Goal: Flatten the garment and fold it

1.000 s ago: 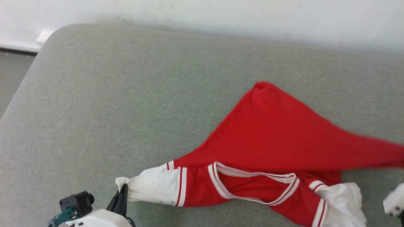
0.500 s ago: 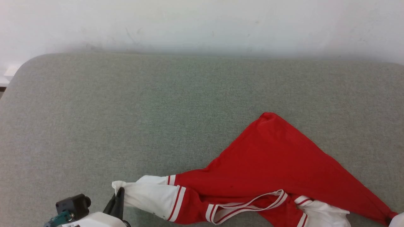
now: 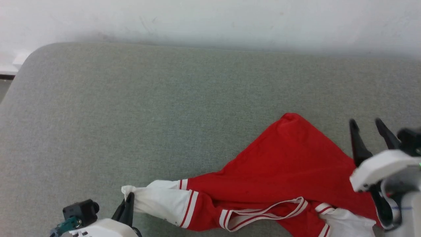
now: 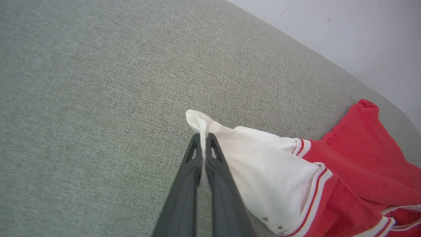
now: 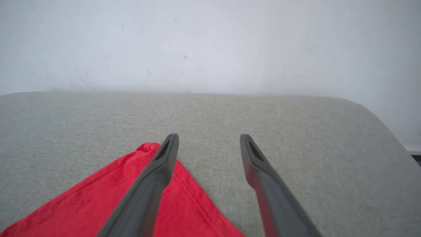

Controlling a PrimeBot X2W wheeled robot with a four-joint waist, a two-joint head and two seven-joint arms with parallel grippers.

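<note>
Jaws of left gripper [image 4: 204,137] pinching garment [image 4: 276,177], right gripper [image 5: 209,141] spread, seemingly empty

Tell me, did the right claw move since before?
Yes. The right gripper has let go of the garment at its red corner and swung up, open, toward the far edge of the grey cushion, nearer the wall.

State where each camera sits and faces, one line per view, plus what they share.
Head view: on the head, facing forward and down at the garment on the grey cushion; left gripper lower left, right gripper at right.
Left wrist view: on the left wrist, looking along its shut fingers pinching the white sleeve.
Right wrist view: on the right wrist, looking along its open fingers past the garment's red corner toward the wall.
Shared: all show the garment and cushion.
</note>
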